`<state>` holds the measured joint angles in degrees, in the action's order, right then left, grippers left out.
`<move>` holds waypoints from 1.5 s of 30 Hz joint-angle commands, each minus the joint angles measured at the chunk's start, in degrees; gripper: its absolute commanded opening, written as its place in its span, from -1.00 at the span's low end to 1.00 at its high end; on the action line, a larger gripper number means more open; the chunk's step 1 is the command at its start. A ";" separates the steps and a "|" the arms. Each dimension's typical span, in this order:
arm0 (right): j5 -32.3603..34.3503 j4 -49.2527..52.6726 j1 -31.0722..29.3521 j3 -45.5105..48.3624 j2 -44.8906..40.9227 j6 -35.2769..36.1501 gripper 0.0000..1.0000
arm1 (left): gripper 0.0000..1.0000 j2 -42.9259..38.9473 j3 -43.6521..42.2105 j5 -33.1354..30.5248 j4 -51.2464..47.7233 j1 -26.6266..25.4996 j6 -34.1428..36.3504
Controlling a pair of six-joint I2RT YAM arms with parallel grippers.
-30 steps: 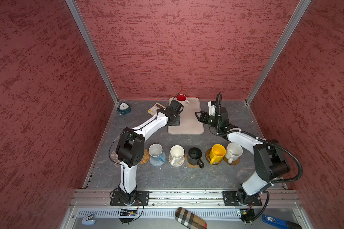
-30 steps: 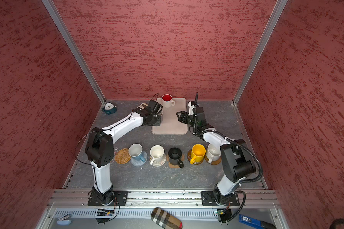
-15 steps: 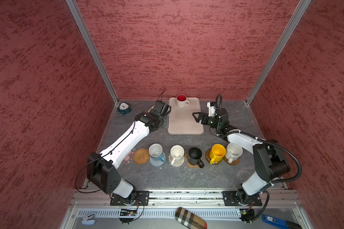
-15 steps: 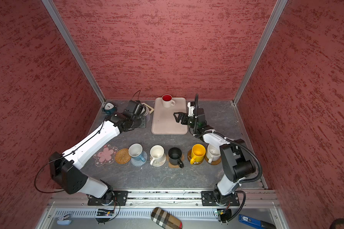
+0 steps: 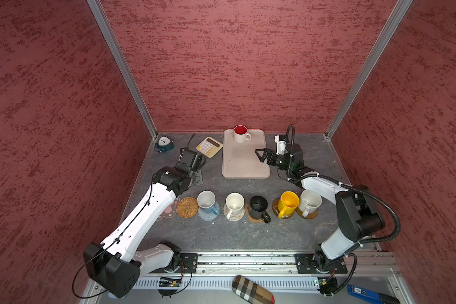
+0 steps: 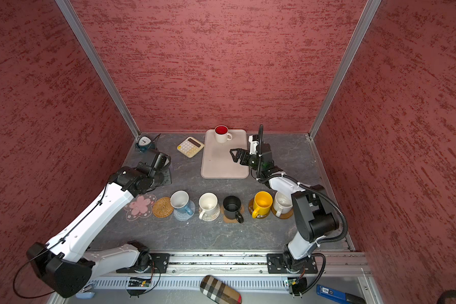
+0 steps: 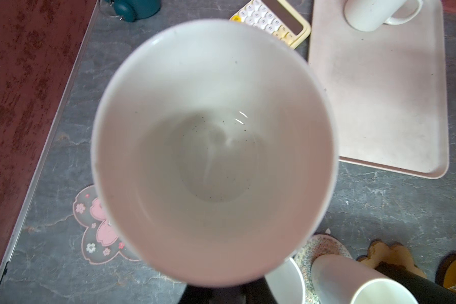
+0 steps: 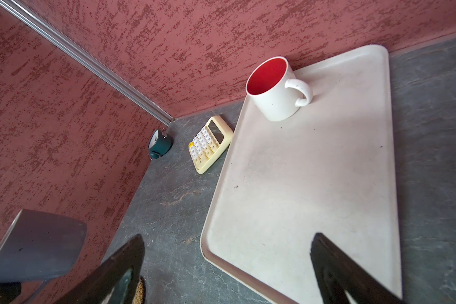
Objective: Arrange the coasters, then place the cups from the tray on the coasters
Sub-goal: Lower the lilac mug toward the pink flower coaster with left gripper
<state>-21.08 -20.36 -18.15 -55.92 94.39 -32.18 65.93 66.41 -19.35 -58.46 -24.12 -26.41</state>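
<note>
Left arm brings a cup toward the two bare coasters, and the right arm waits at the tray.

The left gripper (image 5: 193, 169), on an arm stretched far out from the near left, is clamped on the lavender cup (image 7: 213, 147), upright above the tabletop (image 5: 221, 237) left of the tray (image 5: 245, 168). A row of five cups (image 5: 258, 208) sits on coasters. The woven coaster (image 5: 187, 207) and the pink flower coaster (image 6: 139, 206) at the left end are bare. Next, I'd judge, the cup must come nearer and settle squarely on one of them, though I can't tell which. The right gripper (image 5: 259, 155), jaws wide and empty, hovers over the tray's near-right side, pointing toward the red-lined cup (image 5: 240, 133) at its far end.
</note>
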 commanded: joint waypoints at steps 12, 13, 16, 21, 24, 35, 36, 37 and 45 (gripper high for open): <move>-0.74 -2.32 0.31 -0.15 -0.20 -0.61 0.98 | -1.00 -9.74 -10.94 1.09 -0.31 3.56 -4.36; -0.76 -2.32 0.29 -0.20 -0.17 -0.60 0.98 | -1.00 -10.29 -11.72 0.93 -0.26 3.60 -4.86; -0.84 -2.32 0.29 -0.20 0.04 -0.51 0.98 | -1.00 -12.44 -14.36 0.51 -0.47 3.55 -7.07; -0.37 -2.23 0.29 -0.23 0.37 -0.68 0.98 | -1.00 -15.31 -16.57 -0.91 -1.35 3.06 -9.58; -0.47 -1.92 0.31 -0.51 0.90 -0.77 0.98 | -1.00 -15.58 -16.39 -1.73 -2.01 2.24 -11.04; 0.22 -1.00 0.32 -0.94 1.25 -0.96 0.98 | -1.00 -14.96 -20.04 -1.40 0.37 -0.88 -15.14; 0.24 -1.00 0.32 -1.02 1.40 -0.96 0.98 | -1.00 -14.99 -20.22 -1.60 0.37 -1.04 -15.45; 0.16 -1.00 0.30 -1.08 1.38 -0.95 0.98 | -1.00 -15.21 -20.46 -1.88 0.43 -1.25 -15.94; 0.16 -0.99 0.29 -1.21 1.81 -1.47 0.98 | -1.00 -16.89 -26.17 -1.85 4.21 -2.68 -18.26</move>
<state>-21.37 -20.32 -18.15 -55.92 95.59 -32.82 50.30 40.71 -18.76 -58.74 -26.22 -43.18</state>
